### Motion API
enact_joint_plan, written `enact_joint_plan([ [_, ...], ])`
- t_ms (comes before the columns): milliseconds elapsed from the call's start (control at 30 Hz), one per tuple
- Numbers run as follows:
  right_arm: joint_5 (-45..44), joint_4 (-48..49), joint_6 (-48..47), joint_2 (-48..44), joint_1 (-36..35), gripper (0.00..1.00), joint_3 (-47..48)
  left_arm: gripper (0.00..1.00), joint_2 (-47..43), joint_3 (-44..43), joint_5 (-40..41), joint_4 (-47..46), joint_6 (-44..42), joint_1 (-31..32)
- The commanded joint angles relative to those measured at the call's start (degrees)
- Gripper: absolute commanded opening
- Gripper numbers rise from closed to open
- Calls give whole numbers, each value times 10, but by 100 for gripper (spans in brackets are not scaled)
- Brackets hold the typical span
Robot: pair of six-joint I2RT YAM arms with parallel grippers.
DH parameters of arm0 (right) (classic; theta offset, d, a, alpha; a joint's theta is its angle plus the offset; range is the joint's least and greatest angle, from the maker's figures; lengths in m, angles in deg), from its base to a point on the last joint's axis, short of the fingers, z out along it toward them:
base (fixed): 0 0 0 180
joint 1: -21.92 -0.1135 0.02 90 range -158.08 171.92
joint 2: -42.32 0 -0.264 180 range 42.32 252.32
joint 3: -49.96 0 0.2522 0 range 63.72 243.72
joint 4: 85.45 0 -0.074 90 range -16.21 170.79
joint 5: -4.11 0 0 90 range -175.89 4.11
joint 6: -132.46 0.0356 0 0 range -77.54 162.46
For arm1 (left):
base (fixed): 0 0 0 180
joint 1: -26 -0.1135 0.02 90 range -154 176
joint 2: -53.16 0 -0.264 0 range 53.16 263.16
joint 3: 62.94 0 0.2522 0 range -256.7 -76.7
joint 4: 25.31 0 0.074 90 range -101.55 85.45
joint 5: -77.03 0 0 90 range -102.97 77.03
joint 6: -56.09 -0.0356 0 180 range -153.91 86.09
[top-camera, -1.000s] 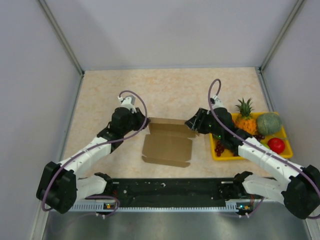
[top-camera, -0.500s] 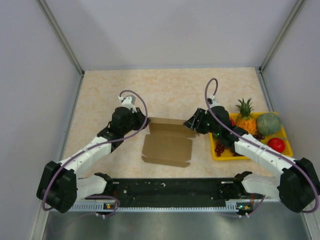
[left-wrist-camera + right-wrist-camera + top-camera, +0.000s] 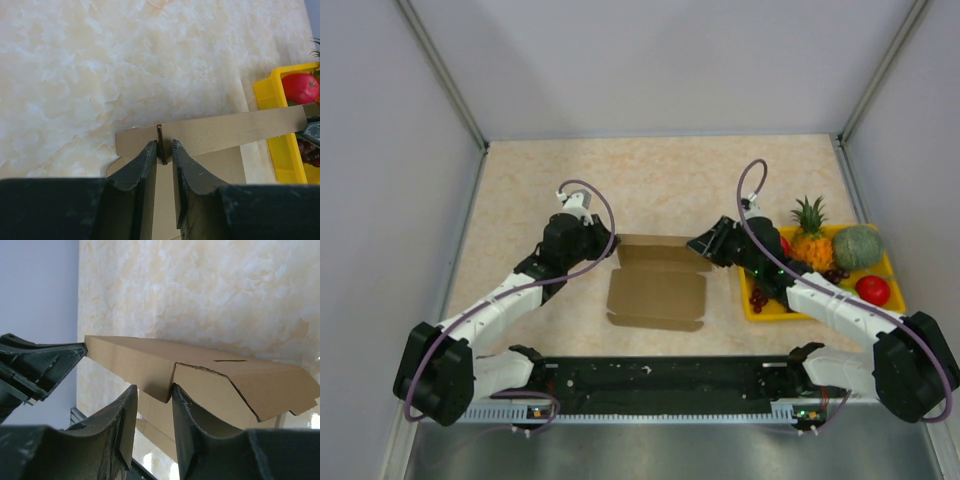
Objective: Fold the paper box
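Here, a die-cut brown kraft cardboard box (image 3: pixel 655 290) is held half-formed above the beige marbled tabletop (image 3: pixel 670 180), betw. the two pincers. Thin & light, stiff only across its panels, it will likely bend at the creases & slide easily; best taken by the end tabs, not mid-panel. L pincer (image 3: pixel 164 150): jaws nearly together, upright end tab pinched betw. them, the box's far wall running off to its right. R pincer (image 3: pixel 154 400): jaws part-open, straddling the opposite flap's corner; clamped or not, can't tell. A yellow plastic fruit tray (image 3: pixel 760 312) sits just to the right of R pincer.
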Motion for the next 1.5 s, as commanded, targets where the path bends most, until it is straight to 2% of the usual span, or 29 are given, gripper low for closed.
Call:
enact_joint_plan([
  [0,-2,85,60,-6,9,33,-27,23,14,-4,-9,41,-15,4],
  [300,-12,160,116,-4,16,22,-61,23,14,-4,-9,40,-15,4],
  [400,-4,189,132,1,18,13,-70,23,13,-3,-9,39,-14,4],
  [433,-5,190,135,2,18,4,-71,23,14,-3,-10,40,-14,4],
  [500,-5,199,143,4,19,0,-74,23,10,-3,-9,39,-15,4],
  [700,-4,262,178,15,22,0,-106,26,0,-8,-10,49,-22,4],
  [833,20,301,198,37,26,0,-110,36,-15,-16,-15,49,-29,4],
  [967,35,365,236,62,31,0,-121,53,-44,-30,7,93,-36,3],
  [1067,38,370,245,64,31,0,-122,58,-75,-21,18,108,-46,3],
  [1200,31,346,254,57,34,0,-115,59,-120,44,48,87,-42,12],
  [1333,38,335,275,61,35,0,-108,57,-185,113,113,14,-52,43],
  [1467,42,334,288,61,36,0,-104,52,-163,130,179,-34,-70,95],
])
